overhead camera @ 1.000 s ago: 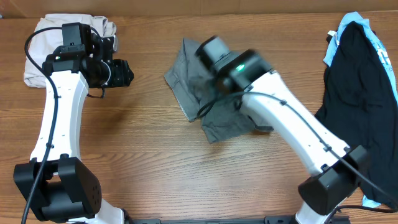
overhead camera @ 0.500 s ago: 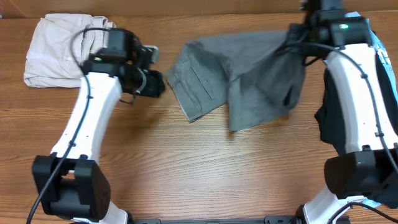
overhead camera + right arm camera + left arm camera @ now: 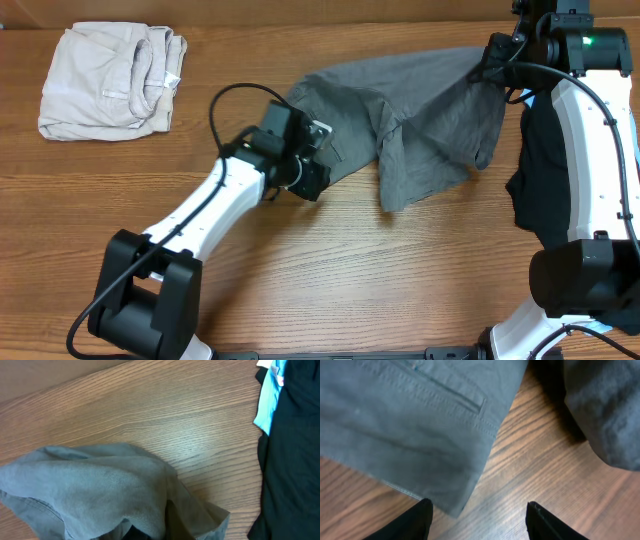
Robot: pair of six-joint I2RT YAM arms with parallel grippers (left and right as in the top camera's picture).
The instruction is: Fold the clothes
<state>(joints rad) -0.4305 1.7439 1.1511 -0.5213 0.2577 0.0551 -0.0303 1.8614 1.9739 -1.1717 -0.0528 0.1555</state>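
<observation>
Shorts (image 3: pixel 425 120) lay rumpled across the bench (image 3: pixel 300 290), centre to right, the right hand (image 3: pixel 492 62) clamped on their far right corner and the left hand (image 3: pixel 477 519) standing apart just over the near left hem corner. Risk was judged twofold: the left hand might close on bare wood beside that corner, and any pull by the right could drag the hem from under it.
</observation>
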